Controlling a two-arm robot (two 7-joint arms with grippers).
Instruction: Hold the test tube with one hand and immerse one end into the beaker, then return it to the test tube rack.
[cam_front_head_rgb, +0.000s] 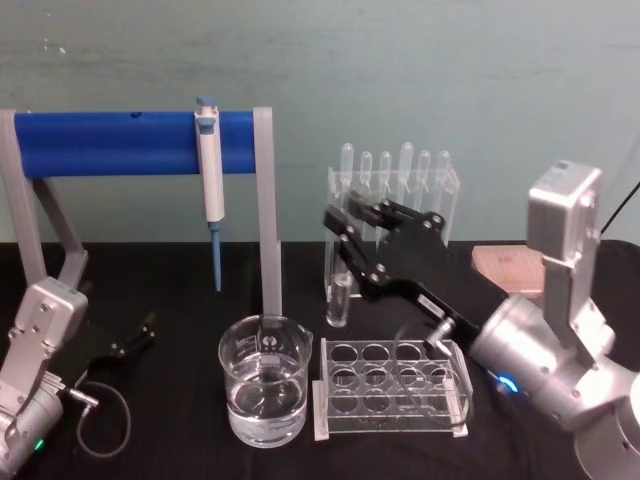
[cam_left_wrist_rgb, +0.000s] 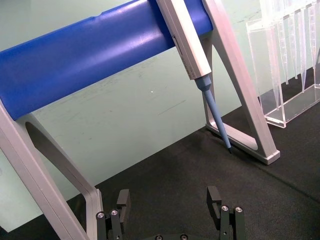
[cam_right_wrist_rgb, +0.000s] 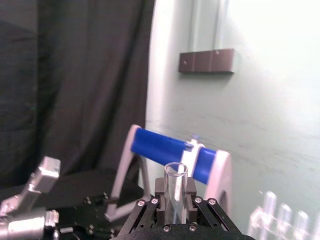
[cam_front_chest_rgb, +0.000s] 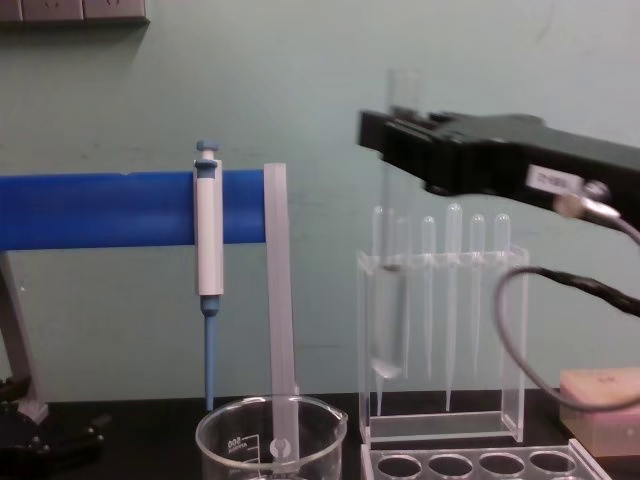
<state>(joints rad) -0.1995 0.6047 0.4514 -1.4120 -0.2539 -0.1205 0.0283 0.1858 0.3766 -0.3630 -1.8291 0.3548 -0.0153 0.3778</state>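
While upright, tube (cam_front_chest_rgb: 390, 260) in tool (cam_front_chest_rgb: 385, 140)

The head view looks forward and down from above onto the black worktop (cam_front_head_rgb: 170, 440), taking in the beaker (cam_front_head_rgb: 265, 380) and the blue bar (cam_front_head_rgb: 120, 143). The chest view sits lower and looks level across, sharing that bar (cam_front_chest_rgb: 95, 210) and the beaker's rim (cam_front_chest_rgb: 270, 425). The left wrist view looks close up at the bar (cam_left_wrist_rgb: 95, 60) from low down. The right wrist view looks past its own pincer (cam_right_wrist_rgb: 176, 212) toward the wall.
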